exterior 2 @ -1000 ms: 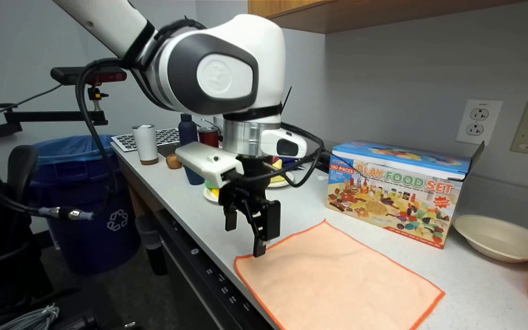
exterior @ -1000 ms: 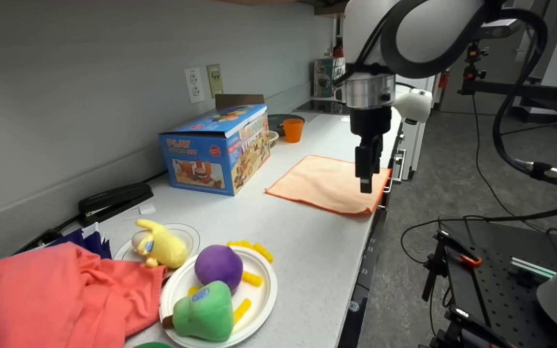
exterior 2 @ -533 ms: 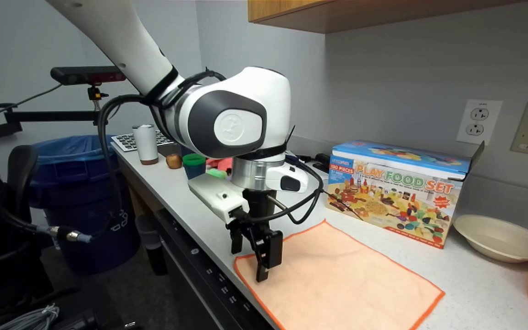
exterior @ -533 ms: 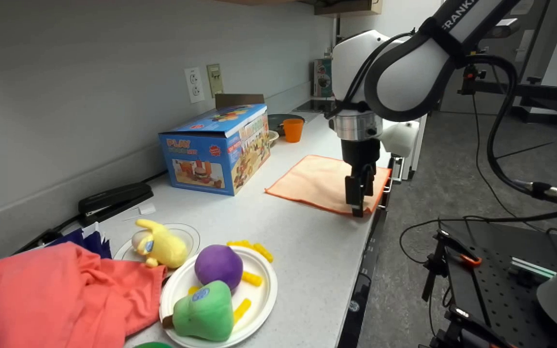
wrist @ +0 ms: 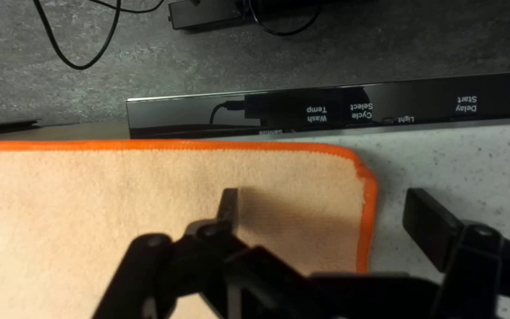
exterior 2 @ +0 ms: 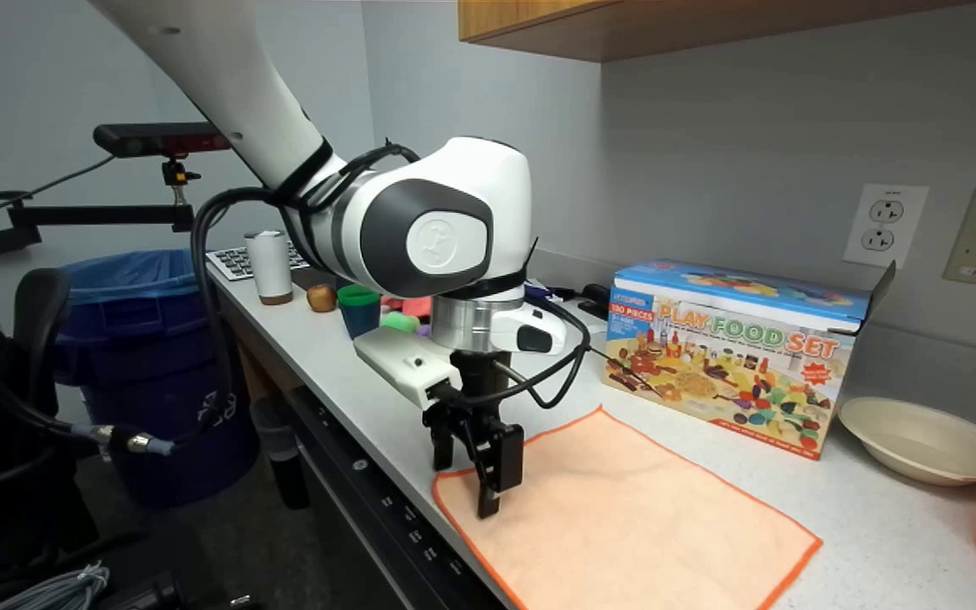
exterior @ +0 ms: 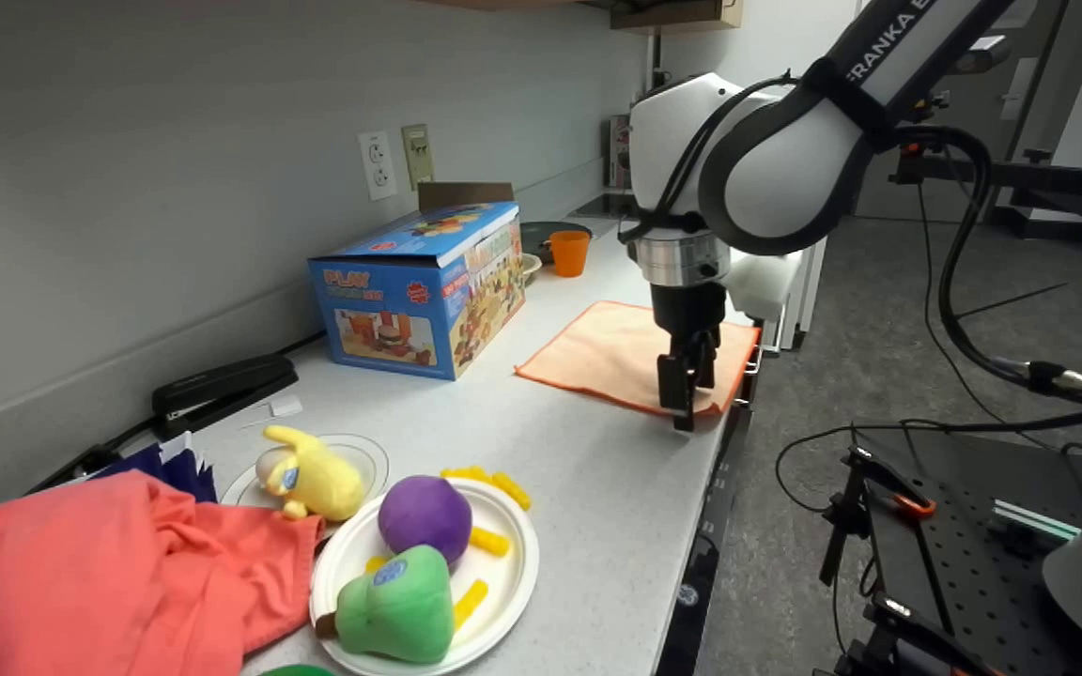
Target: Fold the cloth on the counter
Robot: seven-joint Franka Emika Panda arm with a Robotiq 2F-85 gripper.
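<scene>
1. Peach cloth (exterior 2: 632, 517), qty 1, orange hem. Laid flat, unfolded, on counter (exterior: 588, 507); one side runs along front edge, by blk control panel (wrist: 405, 103) w/ wht lettering.
2. Gripper (wrist: 326, 213), qty 1, blk, pointing down at a front corner of no. 1. Hand state: released; fingers (wrist: 228, 207) spread wide, side hem showing betw. them in wrist view. One tip over the cloth, other past the hem, over counter. Contact w/ fabric: can't tell from these angles.
3. Robot arm (exterior 2: 429, 220), wht & gry, bent, angled down over counter.
4. Food-set box (exterior 2: 725, 364), printed, lid blue; nr wall (exterior: 175, 141), just apart from no. 1.
5. Beige bowl (exterior 2: 928, 440), next to box; orange cup (exterior: 569, 255) just beside it.
6. Wht plate (exterior: 511, 577), holding purple plush (exterior: 425, 516), green plush pear (exterior: 400, 608) & yellow sticks (exterior: 471, 604); more sticks at its rim. Yellow plush (exterior: 323, 481) nr same plate.
7. Coral fabric (exterior: 109, 573), rumpled, beside plate.
8. Blk stapler (exterior: 224, 387), nr wall, betw. box & coral fabric.
9. Wht tumbler (exterior 2: 270, 267), upright, far end of counter in an exterior view; blue recycling bin (exterior 2: 141, 440) nr that end.
</scene>
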